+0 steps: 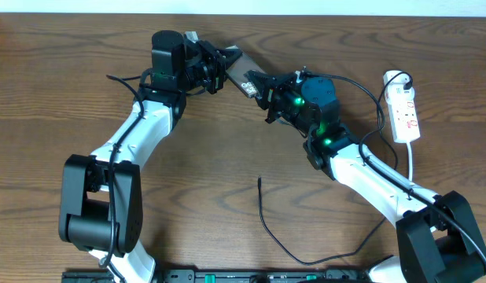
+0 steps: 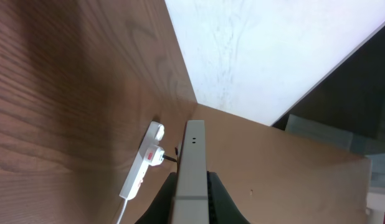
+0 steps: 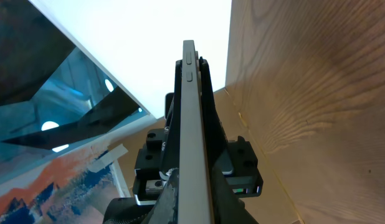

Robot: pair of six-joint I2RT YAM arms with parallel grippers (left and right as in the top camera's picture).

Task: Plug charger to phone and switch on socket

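The phone (image 1: 243,75) was off the surface (image 1: 70,94) near its far middle, roughly flat and held between both arms. The left hand (image 1: 221,69) was clamped on one end and the right hand (image 1: 263,86) on the other, each closed across the flat faces. In the wrist views it showed as a thin rigid slab (image 2: 194,168) (image 3: 191,124) with smooth sides. It probably would not bend, but it could slip or twist under a light pinch, so a firm grip across the faces, clear of the port end, looked wise. The end seen from the left wrist had small dark marks that may be the port, though I cannot tell. The charger (image 1: 266,224) lay loose on the surface in front, its tip free. Being limp and light, it was best pinched just behind the tip. The socket (image 1: 405,110) sat at the far right, well apart.
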